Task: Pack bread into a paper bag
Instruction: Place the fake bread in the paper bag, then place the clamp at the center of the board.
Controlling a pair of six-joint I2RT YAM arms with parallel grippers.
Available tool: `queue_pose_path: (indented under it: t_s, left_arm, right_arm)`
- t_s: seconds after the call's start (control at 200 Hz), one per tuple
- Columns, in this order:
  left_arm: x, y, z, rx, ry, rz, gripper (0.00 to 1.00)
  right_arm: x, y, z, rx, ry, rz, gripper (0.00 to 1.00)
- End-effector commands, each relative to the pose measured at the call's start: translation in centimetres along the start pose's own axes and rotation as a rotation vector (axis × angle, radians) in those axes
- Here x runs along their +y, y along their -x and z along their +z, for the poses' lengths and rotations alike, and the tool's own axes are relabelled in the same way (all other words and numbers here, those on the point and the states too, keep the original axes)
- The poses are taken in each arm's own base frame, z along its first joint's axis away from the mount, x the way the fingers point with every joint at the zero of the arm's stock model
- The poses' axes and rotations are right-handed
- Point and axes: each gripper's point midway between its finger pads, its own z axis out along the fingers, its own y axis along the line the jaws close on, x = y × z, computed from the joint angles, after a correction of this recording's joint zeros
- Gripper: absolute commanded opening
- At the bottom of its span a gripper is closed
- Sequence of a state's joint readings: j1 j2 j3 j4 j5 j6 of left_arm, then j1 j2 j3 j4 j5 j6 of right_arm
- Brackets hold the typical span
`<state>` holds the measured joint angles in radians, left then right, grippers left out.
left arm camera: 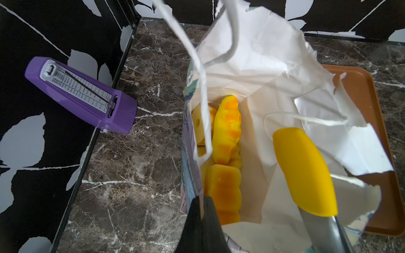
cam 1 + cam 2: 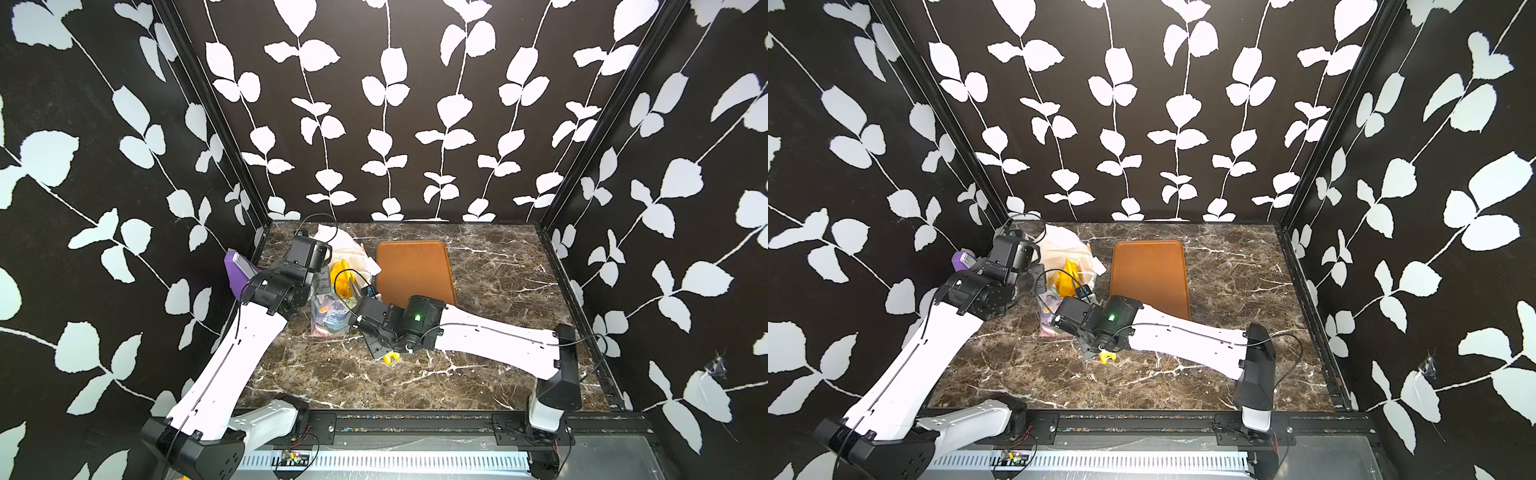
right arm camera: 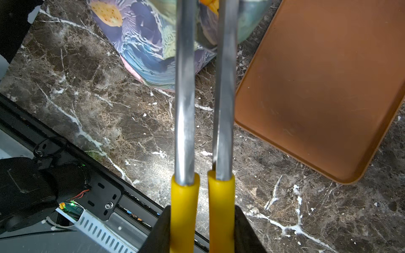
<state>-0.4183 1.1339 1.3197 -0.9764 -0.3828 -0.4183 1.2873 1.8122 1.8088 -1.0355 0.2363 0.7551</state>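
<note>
Dark marble table (image 2: 498, 299) carries a brown tray (image 2: 413, 270), the paper bag (image 2: 328, 318) standing just beside it, a purple box (image 2: 237, 272) at the edge.

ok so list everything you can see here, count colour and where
bread: at least three showing, glossy golden yellow, inside the paper bag
paper bag: one, white inside, flower print outside, on the table left of the tray
tongs: one pair, metal with yellow tips and handles, a tip inside the bag
tray: one, brown, on the table
purple box: one, purple with a white scale, against the left wall
table: one, dark marble pattern
left claw: one, black, shut on the bag's rim
right claw: one, black, shut on the tongs' yellow handles
</note>
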Motion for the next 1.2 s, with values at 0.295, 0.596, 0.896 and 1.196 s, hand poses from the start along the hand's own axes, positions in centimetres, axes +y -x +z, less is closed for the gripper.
queue_pose_path:
  t_s: [0.295, 0.596, 0.896, 1.196]
  left_arm:
    - [-0.1, -0.6, 0.9, 0.021, 0.015, 0.012, 0.00]
    - [-0.2, -0.7, 1.3, 0.023, 0.020, 0.015, 0.00]
    - [-0.1, -0.1, 0.9, 0.011, 0.024, 0.018, 0.00]
    - [0.2, -0.2, 1.2, 0.020, 0.046, 0.029, 0.00]
  right_arm:
    - [-1.4, 3.8, -8.3, -0.178, 0.063, 0.012, 0.00]
    - [-8.6, 2.5, -14.8, -0.302, -0.052, 0.081, 0.00]
    - [-20.1, -4.5, -7.8, -0.183, -0.324, 0.339, 0.00]
    - [-25.4, -8.7, -0.4, -0.029, -0.468, 0.467, 0.00]
